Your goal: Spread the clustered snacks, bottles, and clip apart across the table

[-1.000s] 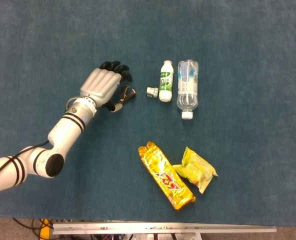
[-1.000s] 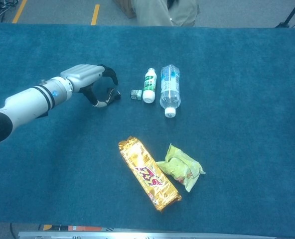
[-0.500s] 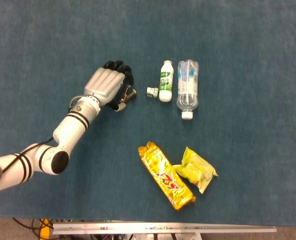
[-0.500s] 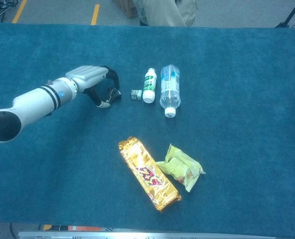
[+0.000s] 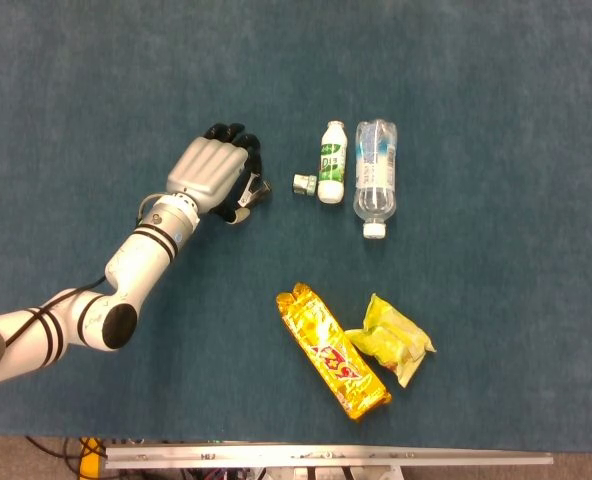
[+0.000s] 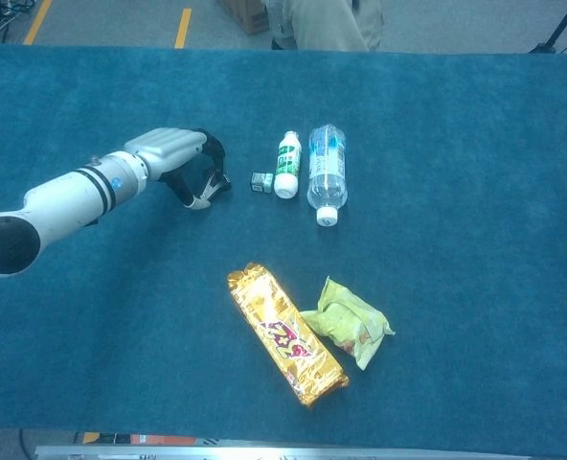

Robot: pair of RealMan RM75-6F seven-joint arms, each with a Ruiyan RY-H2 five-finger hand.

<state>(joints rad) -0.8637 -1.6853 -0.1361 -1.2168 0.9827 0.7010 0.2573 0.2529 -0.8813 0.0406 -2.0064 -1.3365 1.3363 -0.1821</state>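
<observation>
Now, change: left robot hand has closed in over the clip vs 1 s ago; fingers over it, not gripped or lifted yet.
Clip: on tabletop, under the fingertips, near left of small cap.
Bottles: white bottle & clear bottle side by side, untouched.
Snacks: gold bar touching yellow pack, unmoved.
Right robot hand: not in either view.
Meaning: clip prob. goes first, leftward; rest still clustered.

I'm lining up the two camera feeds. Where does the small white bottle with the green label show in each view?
Head view: small white bottle, upper centre, left of the clear water bottle.
Chest view: same bottle, upper centre.
Shared landmark: the clear water bottle right beside it.
</observation>
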